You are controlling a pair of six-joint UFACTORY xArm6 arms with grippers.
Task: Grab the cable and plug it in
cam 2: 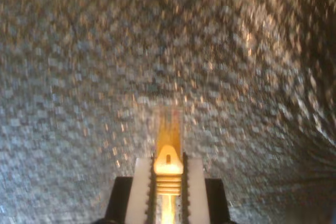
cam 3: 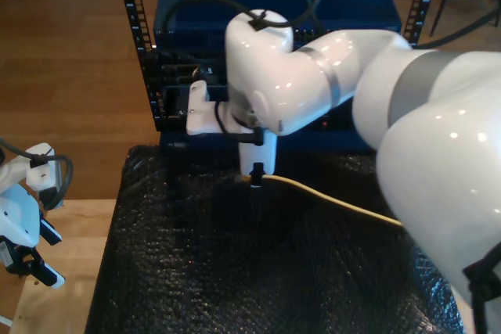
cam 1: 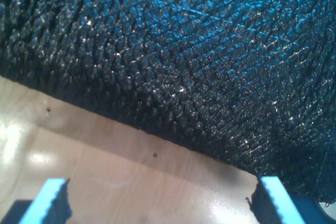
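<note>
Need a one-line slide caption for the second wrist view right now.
My second hand shut on the yellow cable just behind its clear plug, above the black mat.

A black bubbled mat (cam 3: 258, 271) covers a pale wooden table (cam 3: 70, 232); behind the mat stands a blue rack cabinet (cam 3: 274, 5).

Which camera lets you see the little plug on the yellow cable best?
The second wrist view: the plug sits close up, sticking out from my second hand, which pinches the cable just behind it. The exterior view shows the yellow cable trailing over the black mat, its plug too small to tell.
</note>
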